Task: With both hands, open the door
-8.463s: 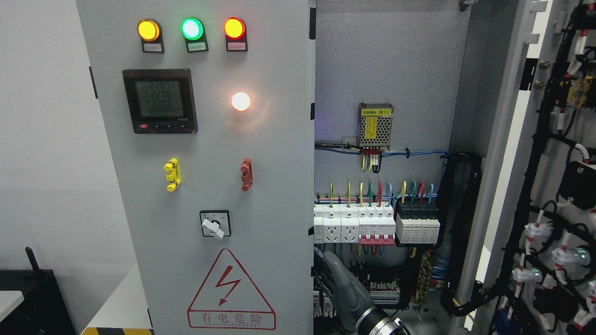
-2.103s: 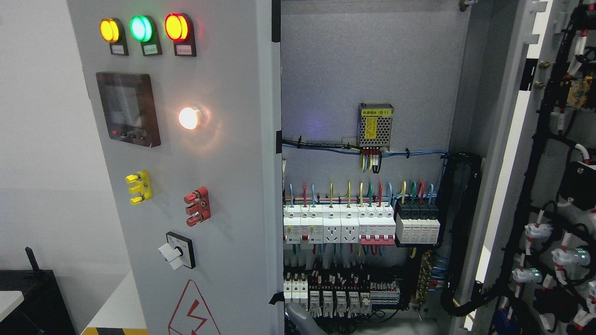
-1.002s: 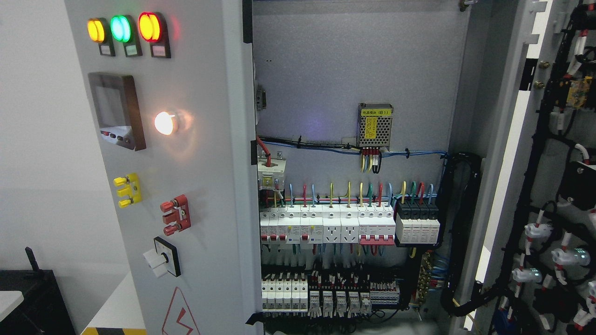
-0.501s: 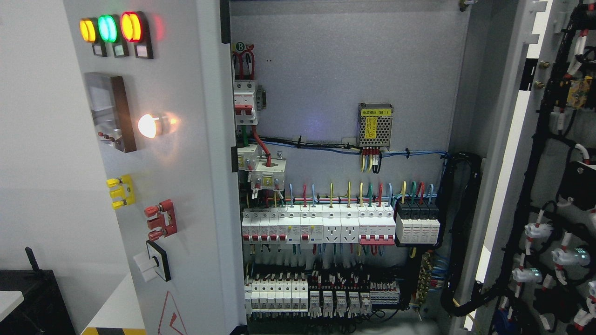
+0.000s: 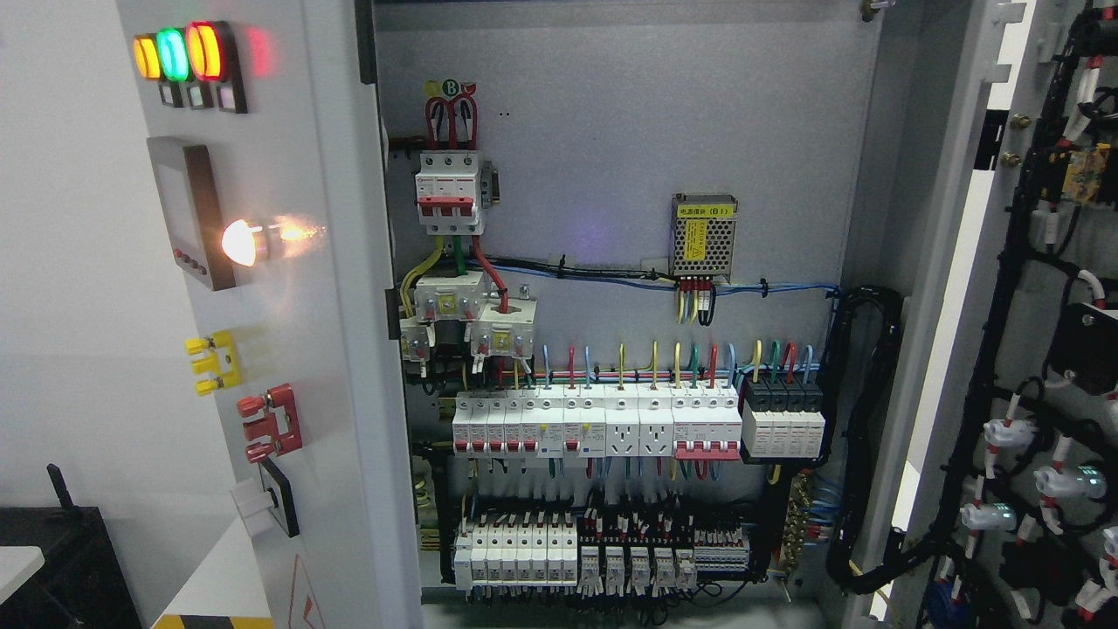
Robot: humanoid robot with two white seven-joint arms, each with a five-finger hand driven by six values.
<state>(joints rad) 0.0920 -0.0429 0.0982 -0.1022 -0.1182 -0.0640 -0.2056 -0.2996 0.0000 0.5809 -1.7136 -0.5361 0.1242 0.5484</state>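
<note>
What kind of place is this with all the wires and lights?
Probably an electrical room or workshop: an open grey metal cabinet holds rows of white circuit breakers, and its left door carries yellow, green and red indicator lamps.

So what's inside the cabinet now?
Inside the cabinet: a red-handled breaker, a meshed power supply, rows of white breakers and coloured wiring. The left door hides the far-left interior.

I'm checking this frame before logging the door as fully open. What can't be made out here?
- Both robot hands: out of the head view, so any grip is unknown.
- Left door: its bottom is cut off by the lower edge, and its meter is turned edge-on, so the display is unreadable.
- Power supply: label print too small.
- Right door: cut off by the right edge.
</note>
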